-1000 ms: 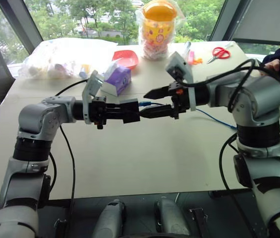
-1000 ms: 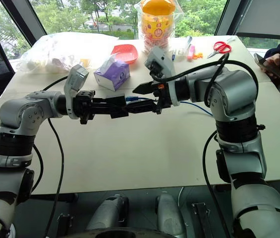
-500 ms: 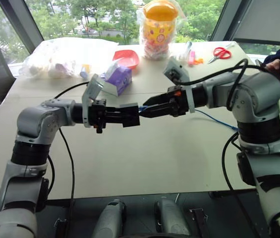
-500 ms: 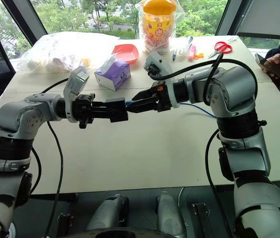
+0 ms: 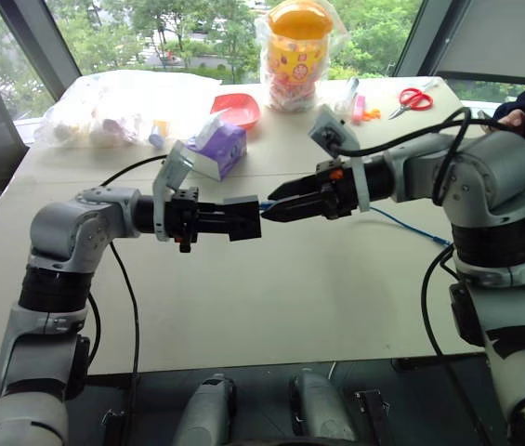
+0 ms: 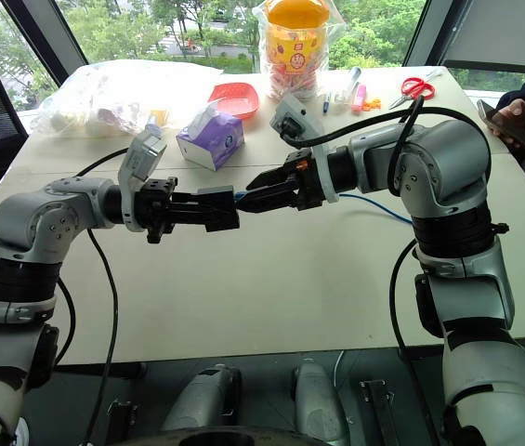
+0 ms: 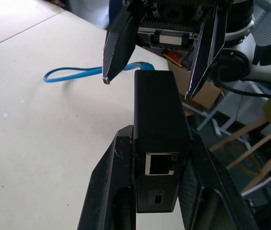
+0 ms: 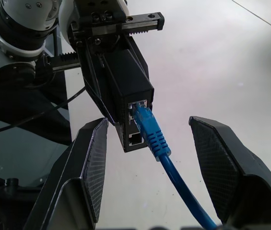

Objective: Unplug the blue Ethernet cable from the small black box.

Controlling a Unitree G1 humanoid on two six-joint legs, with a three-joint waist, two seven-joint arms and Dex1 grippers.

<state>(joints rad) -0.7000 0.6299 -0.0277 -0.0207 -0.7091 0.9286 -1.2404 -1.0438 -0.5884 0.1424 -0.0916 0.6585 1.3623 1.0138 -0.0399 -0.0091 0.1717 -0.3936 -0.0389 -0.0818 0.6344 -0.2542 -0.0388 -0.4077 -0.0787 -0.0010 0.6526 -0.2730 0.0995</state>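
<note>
Holding the small black box (image 8: 125, 88) above the worktop (image 5: 271, 297), L gripper (image 7: 157, 191) has its fingers clamped on the box's sides. Blue Ethernet cable (image 8: 154, 136) is plugged into the box's end port. R gripper (image 8: 149, 167) fingers are apart, flanking the plug w/o touching it.

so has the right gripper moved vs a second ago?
Yes. The right gripper has shifted only slightly, its fingers narrowed but open.

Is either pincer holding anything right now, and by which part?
The left pincer clamps the black box by its sides. The right pincer is open around the cable plug, holding nothing.
</note>
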